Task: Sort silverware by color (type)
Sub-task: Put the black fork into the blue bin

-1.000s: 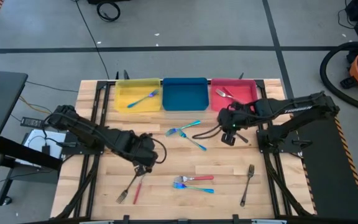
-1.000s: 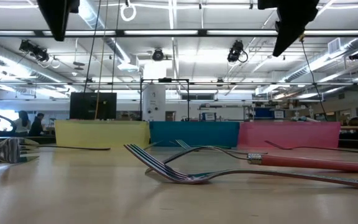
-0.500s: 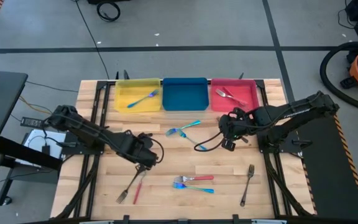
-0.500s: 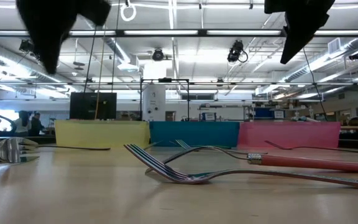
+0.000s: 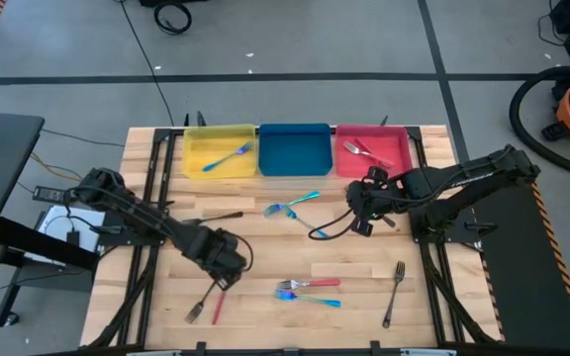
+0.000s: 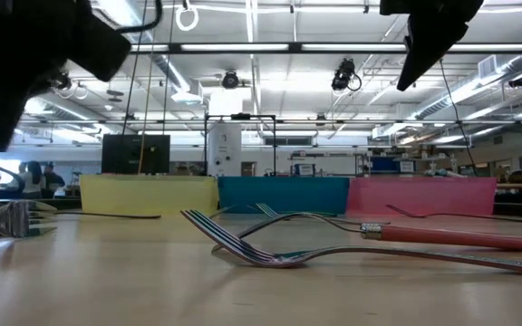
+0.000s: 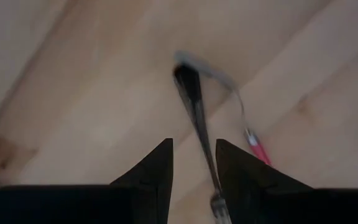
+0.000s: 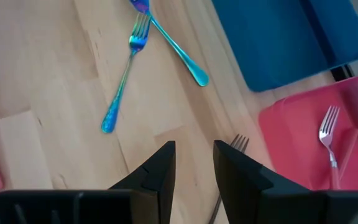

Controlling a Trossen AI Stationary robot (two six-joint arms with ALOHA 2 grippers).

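Note:
My left gripper (image 5: 223, 269) (image 7: 194, 168) hangs open, low over a grey fork (image 7: 196, 118) (image 5: 204, 299). Its fingers stand on either side of the fork's handle, and a red-handled piece (image 7: 258, 151) (image 5: 217, 305) lies alongside. My right gripper (image 5: 358, 220) (image 8: 194, 168) is open above the table, just near the red tray (image 5: 372, 153). The tines of another grey fork (image 8: 238, 144) show beside one of its fingers. Two teal pieces (image 8: 143, 46) (image 5: 293, 206) lie crossed farther left. A red-handled fork and a teal piece (image 5: 310, 289) lie near the front, and a grey fork (image 5: 394, 292) lies to their right.
Yellow (image 5: 220, 150), blue (image 5: 294, 148) and red trays line the far edge. A teal fork (image 5: 229, 156) lies in the yellow tray and a red-handled fork (image 5: 364, 151) in the red one. A dark piece (image 5: 212, 216) lies left of centre. Bare wood shows mid-table.
My left gripper has moved toward the table's near edge and down, until it hangs over the grey fork and the red-handled piece. This uncovered the dark piece left of centre. My right gripper has stayed almost in place. No silverware has moved.

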